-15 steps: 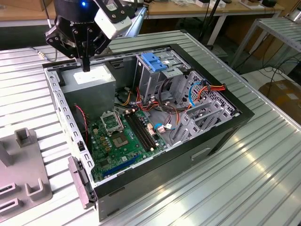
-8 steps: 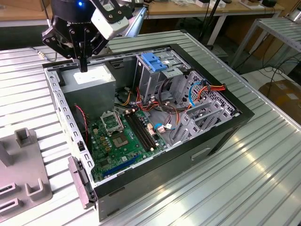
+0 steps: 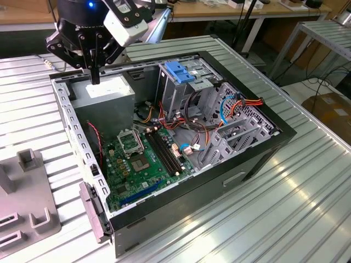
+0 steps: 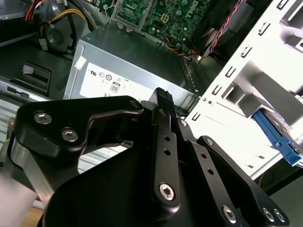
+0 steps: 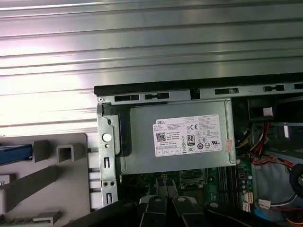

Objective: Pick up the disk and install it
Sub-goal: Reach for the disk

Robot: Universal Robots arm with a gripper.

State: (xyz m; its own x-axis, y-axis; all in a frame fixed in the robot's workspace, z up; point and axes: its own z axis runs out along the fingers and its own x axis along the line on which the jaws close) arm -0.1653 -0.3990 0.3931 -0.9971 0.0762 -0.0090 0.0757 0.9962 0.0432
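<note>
My gripper [image 3: 96, 78] hangs over the far-left corner of the open computer case [image 3: 258, 159], just above the grey power supply [image 3: 107, 90]. Its black fingers [image 4: 162, 97] are pressed together with nothing between them; in the first wrist view the gripper [image 5: 165, 183] points down at the power supply [image 5: 182, 142]. Of the disk I see a blue rail strip [image 5: 14, 153] lying on the grey fixture [image 5: 52, 175] outside the case wall, and again as a blue rail strip [image 4: 277, 137]. Part of its silver body is in view.
Inside the case are the green motherboard [image 3: 142, 159], red and orange cables [image 3: 241, 104], and a silver drive cage [image 3: 181, 90] topped by a blue bracket [image 3: 178, 70]. The grey fixture [image 3: 30, 211] sits on the ribbed metal table [image 3: 285, 219] at the exterior view's left.
</note>
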